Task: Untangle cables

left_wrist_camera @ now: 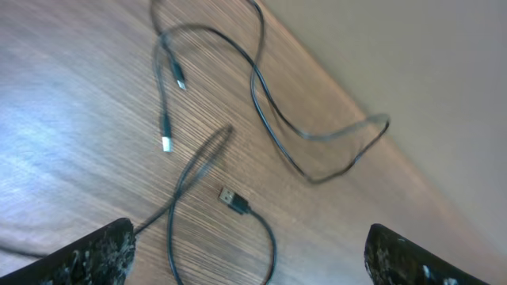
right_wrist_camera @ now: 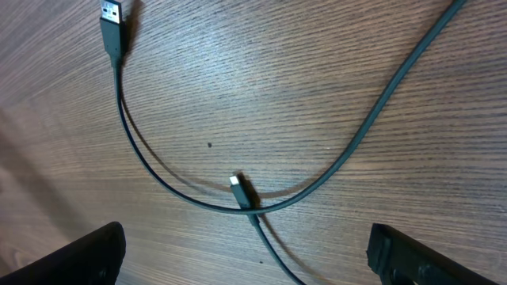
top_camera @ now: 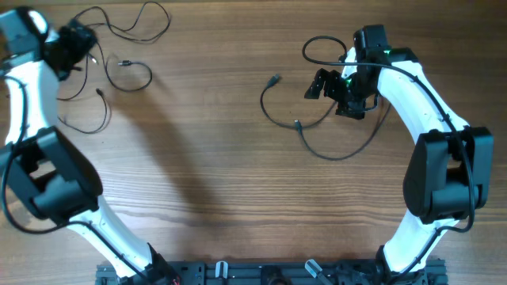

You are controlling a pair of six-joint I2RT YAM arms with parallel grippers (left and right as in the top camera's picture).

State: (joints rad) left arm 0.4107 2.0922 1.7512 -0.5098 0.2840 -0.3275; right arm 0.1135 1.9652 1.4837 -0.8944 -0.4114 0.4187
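Observation:
Thin black cables (top_camera: 127, 47) lie tangled in loops at the far left of the wooden table; in the left wrist view (left_wrist_camera: 261, 87) they show with several small plug ends. My left gripper (top_camera: 75, 39) is open above them and holds nothing. A second pair of dark cables (top_camera: 317, 127) lies crossed at centre right; in the right wrist view (right_wrist_camera: 238, 198) one curved cable with a USB plug (right_wrist_camera: 112, 16) crosses over another cable's small plug end. My right gripper (top_camera: 333, 89) is open and hovers over that crossing, empty.
The wooden table (top_camera: 214, 182) carries nothing else in the middle and front. The table's far edge (left_wrist_camera: 380, 87) runs close behind the left cables. A dark rail (top_camera: 261, 273) lies along the front edge between the arm bases.

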